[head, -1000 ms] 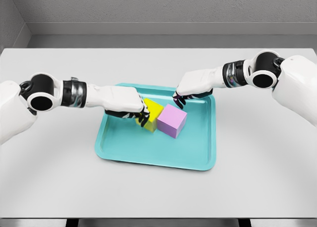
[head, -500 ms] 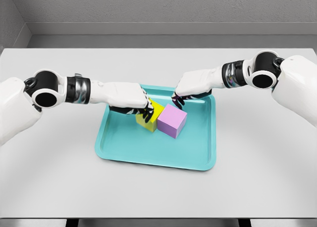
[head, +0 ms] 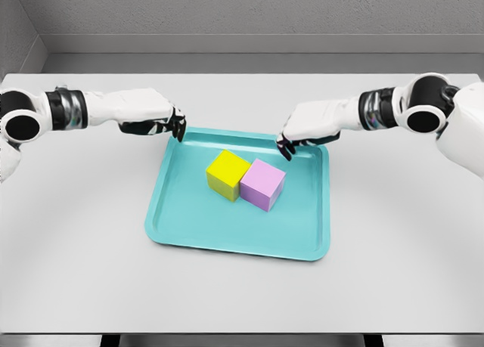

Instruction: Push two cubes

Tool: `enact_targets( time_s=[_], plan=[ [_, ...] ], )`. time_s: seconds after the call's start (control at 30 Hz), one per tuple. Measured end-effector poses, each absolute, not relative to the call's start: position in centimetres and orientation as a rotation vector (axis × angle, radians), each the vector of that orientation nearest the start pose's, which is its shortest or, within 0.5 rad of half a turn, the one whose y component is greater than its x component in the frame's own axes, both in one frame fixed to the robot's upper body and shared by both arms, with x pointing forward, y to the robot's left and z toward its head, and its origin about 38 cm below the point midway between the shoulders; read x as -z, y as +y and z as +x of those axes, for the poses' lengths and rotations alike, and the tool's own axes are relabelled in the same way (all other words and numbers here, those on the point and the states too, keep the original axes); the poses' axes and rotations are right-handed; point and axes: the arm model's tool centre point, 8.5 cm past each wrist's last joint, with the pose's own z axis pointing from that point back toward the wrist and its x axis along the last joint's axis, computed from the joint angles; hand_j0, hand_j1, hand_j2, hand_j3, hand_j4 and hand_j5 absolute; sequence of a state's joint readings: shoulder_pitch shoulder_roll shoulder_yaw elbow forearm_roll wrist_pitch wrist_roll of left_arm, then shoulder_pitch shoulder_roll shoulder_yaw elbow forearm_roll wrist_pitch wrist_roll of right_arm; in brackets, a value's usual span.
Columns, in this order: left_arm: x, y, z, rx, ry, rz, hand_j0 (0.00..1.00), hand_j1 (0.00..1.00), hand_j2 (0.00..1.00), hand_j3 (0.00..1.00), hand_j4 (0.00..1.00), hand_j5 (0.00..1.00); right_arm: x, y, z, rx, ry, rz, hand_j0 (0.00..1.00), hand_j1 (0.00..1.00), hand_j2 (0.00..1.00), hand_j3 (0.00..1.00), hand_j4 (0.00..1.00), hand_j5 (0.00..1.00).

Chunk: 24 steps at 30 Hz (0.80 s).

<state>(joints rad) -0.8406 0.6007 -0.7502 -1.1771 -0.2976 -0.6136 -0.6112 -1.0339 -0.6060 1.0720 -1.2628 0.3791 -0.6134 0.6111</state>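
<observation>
Fingers (head: 175, 127) of the left hand (head: 151, 116) curled downward, dark-tipped, loosely bunched and holding nothing, hovering above the grey table (head: 76, 233) just off the far left corner of the teal tray (head: 227, 233). Left arm stretched in from the picture's left edge, roughly level, clear of both cubes. Fingers (head: 284, 147) of the right hand (head: 306, 128) likewise bent down and close together, gripping nothing, poised over the far rim of the tray toward its right side, near the pink cube (head: 263, 184) but apart from it. Right arm reaching in from the right edge, sloping gently down toward the hand. Yellow cube (head: 228, 173) and pink cube side by side in the middle of the tray, touching along one edge, yellow on the left, pink on the right and slightly nearer the camera. Both cubes flat on the tray floor, each turned at an angle to the tray's sides so that a corner points forward. Neither cube in contact with any hand. Tray lying on the table slightly skewed, its near edge toward the camera, rim raised all around. Pale grey wall (head: 242, 14) behind the far table edge. Dark strip of table front along the bottom of the view.
</observation>
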Motion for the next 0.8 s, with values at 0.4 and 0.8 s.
enact_targets(
  time_s=[0.4,0.8],
  plan=[
    [-18.2,21.4,48.9,2.079,-1.414,0.170,0.40,0.40,0.40,0.40,0.40,0.40,-21.0,-16.9,46.1,3.067,1.565,0.230,0.40,0.40,0.40,0.40,0.40,0.40],
    [-18.8,21.6,49.2,2.078,-1.420,0.185,0.40,0.40,0.40,0.40,0.40,0.40,-21.3,-16.1,45.3,3.033,1.553,0.208,0.40,0.40,0.40,0.40,0.40,0.40]
  ],
)
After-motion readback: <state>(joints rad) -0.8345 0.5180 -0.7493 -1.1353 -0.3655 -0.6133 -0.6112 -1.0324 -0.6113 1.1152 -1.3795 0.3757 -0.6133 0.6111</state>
